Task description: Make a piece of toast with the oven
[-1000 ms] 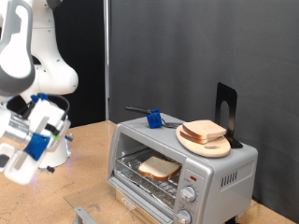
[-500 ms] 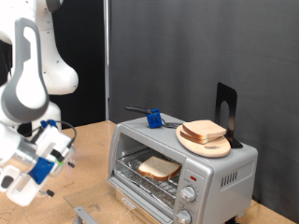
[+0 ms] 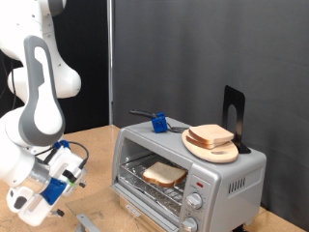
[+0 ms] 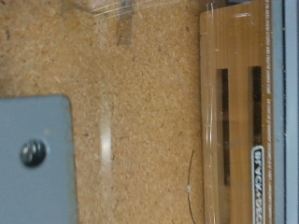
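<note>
**One slice on the rack, door down, arm low at the worktop's edge**

One gripper (image 3: 66,184) hangs low over the cork worktop (image 3: 95,153), near its edge at the exterior view's left and close to the bottom corner. It stands close by the oven (image 3: 230,180), with the lowered door reaching out toward it. Nothing shows between its fingers. They are spread, though the wrist view shows no fingertips, only cork, a grey block with a screw, and a clear slotted panel with a printed label (image 4: 245,93), most likely the oven's lowered glass door.

The piece of toast (image 3: 164,174) lies flat on the wire rack inside the oven, which sits toward the worktop's edge at the exterior view's right. The front of the oven is open. On its roof rests a round wooden plate (image 3: 228,155) carrying the other slices (image 3: 210,136), with a blue-headed tool (image 3: 157,123) beside it and a black stand (image 3: 233,112) behind.

By my reading, loading is done and the step in hand concerns the door; the low pose suits coming in under its free edge. Any such move would call for meeting the door's lip squarely and following its hinge arc, since a slip could jolt the oven and the plate on top.
</note>
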